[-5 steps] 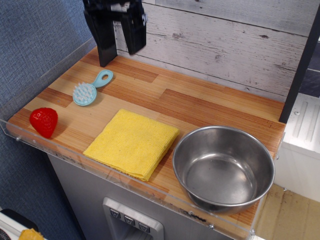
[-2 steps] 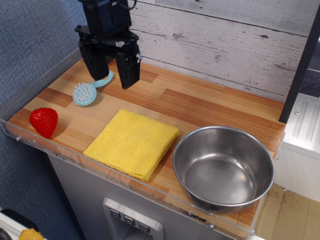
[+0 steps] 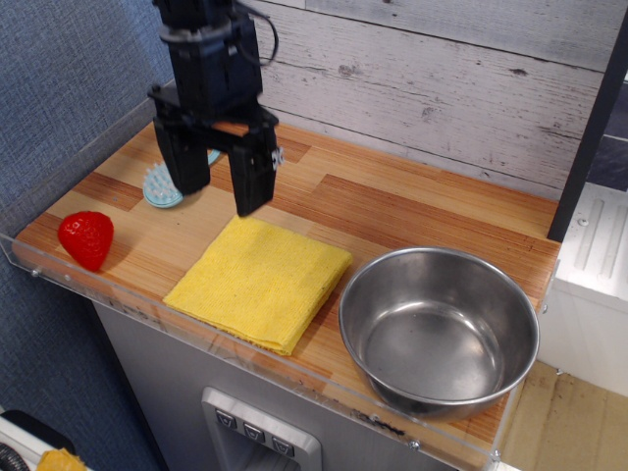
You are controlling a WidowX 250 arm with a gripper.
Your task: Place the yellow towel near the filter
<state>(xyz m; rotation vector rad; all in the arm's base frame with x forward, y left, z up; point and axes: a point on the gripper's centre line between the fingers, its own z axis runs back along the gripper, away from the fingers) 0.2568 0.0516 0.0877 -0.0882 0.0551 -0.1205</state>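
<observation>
four loose things share the striped wooden counter (image 3: pixel 412 211), and the bright yellow folded square microfibre towel (image 3: pixel 260 281) is the landmark here. it lies flat near the counter's front edge, untouched, with its front side roughly parallel to that edge. the round stainless steel bowl (image 3: pixel 439 330) sits just to the right of the towel, close to touching its right corner, and is empty. the red toy strawberry (image 3: pixel 86 238) lies well to the left of the towel by the front corner. the pale blue round bristle brush with a short looped handle (image 3: pixel 162 186) lies behind and left of the towel, partly hidden by the arm; judging by the task, this brush is likely the thing called the filter, though nothing marks it so.

the black two-fingered gripper (image 3: pixel 213 181) hangs just behind the towel's back corner, pointing down, its jaws spread wide and holding nothing. one finger stands in front of the brush, the other reaches toward the towel's rear corner. the wide spread suits a flat cloth: the fingers need room to straddle a fold and pinch a bunch of fabric.

the task looks to be at the approach stage, with the grasp not yet made. the towel's flatness means the fingertips must press right down to the wood to catch an edge. the bowl so near the right corner argues for gripping on the rear or left side.
</observation>
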